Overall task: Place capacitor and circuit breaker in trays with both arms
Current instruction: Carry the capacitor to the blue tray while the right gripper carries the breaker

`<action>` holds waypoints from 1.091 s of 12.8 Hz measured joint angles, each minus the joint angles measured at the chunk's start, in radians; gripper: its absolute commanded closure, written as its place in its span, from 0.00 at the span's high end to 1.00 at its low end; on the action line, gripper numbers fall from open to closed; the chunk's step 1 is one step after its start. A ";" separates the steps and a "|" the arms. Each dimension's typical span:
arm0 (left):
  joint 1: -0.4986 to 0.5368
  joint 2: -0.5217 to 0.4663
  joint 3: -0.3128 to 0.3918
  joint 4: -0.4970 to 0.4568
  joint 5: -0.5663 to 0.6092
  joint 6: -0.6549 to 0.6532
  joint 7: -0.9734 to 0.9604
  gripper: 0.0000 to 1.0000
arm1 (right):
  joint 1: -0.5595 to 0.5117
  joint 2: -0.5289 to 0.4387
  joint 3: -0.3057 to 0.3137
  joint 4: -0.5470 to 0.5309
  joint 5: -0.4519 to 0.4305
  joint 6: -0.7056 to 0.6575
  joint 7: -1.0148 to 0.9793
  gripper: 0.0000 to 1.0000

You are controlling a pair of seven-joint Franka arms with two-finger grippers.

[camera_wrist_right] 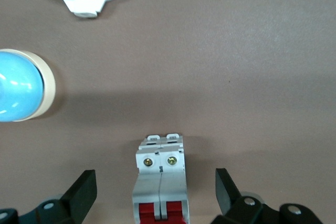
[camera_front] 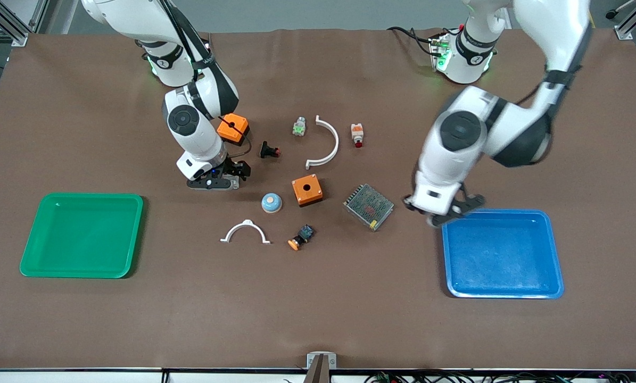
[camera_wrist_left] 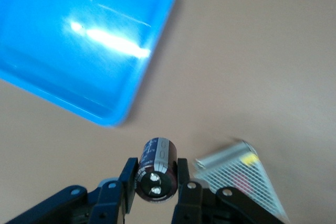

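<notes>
Across the table as the front camera shows it, green end first.

Count: two trays, two orange boxes, two white brackets, one each of the rest.

- Green tray, at the right arm's end.
- Right gripper, low at the table, fingers wide apart. The circuit breaker lies flat between them, touching neither. Red lever face up, long axis along the line of reach, screw end pointing away from the wrist.
- One orange box sits at 12 o'clock of that gripper, with a black push button beside the box.
- Dial set on the holed orange box: blue dome at 9, mesh power supply at 3, orange-capped button at 6, curved bracket at 12, second bracket at 8.
- Green-and-white part and white-and-orange button flank the 12 o'clock bracket.
- Left gripper, in the air over the blue tray at its 10 o'clock corner, clamped on the capacitor. Terminal end faces the wrist, long axis pointing down.
</notes>
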 measured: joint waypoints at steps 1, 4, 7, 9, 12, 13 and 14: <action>0.057 0.011 0.003 -0.001 0.000 -0.001 0.106 0.00 | 0.000 0.009 0.000 0.000 0.000 0.000 0.000 0.93; 0.212 0.070 0.011 -0.001 0.010 0.015 0.352 0.01 | 0.001 0.026 0.000 0.000 0.000 -0.001 0.000 0.62; 0.297 0.148 0.011 0.000 0.082 0.069 0.425 0.01 | 0.011 0.027 0.000 0.000 0.000 -0.005 -0.001 0.13; 0.321 0.197 0.012 0.000 0.093 0.120 0.461 0.03 | 0.018 0.027 0.000 0.002 0.000 -0.023 -0.001 0.00; 0.375 0.260 0.014 0.000 0.094 0.195 0.551 0.40 | 0.013 0.024 -0.023 0.032 0.000 -0.111 -0.017 0.00; 0.383 0.274 0.022 0.001 0.094 0.211 0.570 0.60 | 0.001 0.017 -0.043 0.060 0.000 -0.164 -0.045 0.00; 0.387 0.285 0.027 0.001 0.094 0.223 0.587 1.00 | -0.023 0.005 -0.067 0.095 0.000 -0.222 -0.087 0.00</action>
